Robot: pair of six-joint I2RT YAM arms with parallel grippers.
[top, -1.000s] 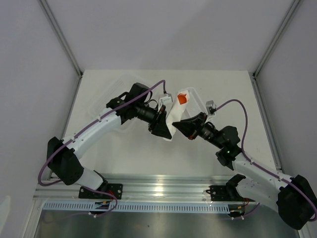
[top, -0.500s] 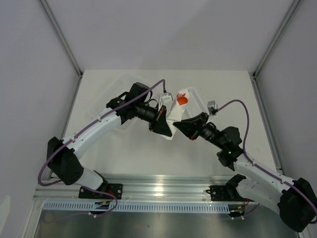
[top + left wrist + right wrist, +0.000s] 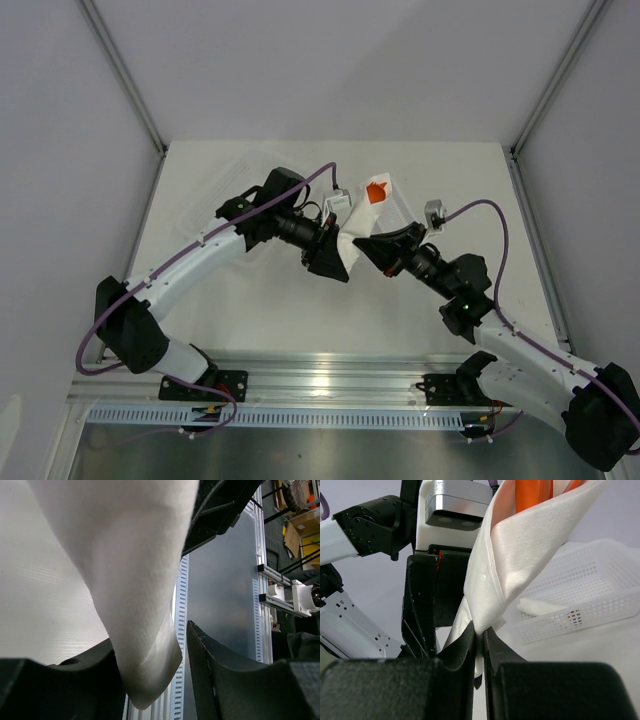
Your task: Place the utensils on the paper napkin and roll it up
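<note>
The white paper napkin (image 3: 352, 238) is wrapped around the orange-red utensils (image 3: 377, 191) and is held off the table between both arms. The orange ends stick out of its top, also in the right wrist view (image 3: 535, 490). My right gripper (image 3: 366, 246) is shut on a fold of the napkin (image 3: 520, 550), pinching it between the fingers (image 3: 481, 632). My left gripper (image 3: 336, 258) is open around the lower end of the napkin (image 3: 135, 580). The napkin rests against the left finger (image 3: 75, 680), with a gap to the other finger.
A white mesh basket (image 3: 590, 595) sits behind the bundle, with a white paper roll (image 3: 540, 607) in it. A clear plastic tray (image 3: 235, 175) lies at the rear left under the left arm. An aluminium rail (image 3: 330, 385) runs along the near edge.
The wrapped bundle has tilted and shifted a little toward the rear, its orange tip moving up and right. My right gripper has followed it slightly.
</note>
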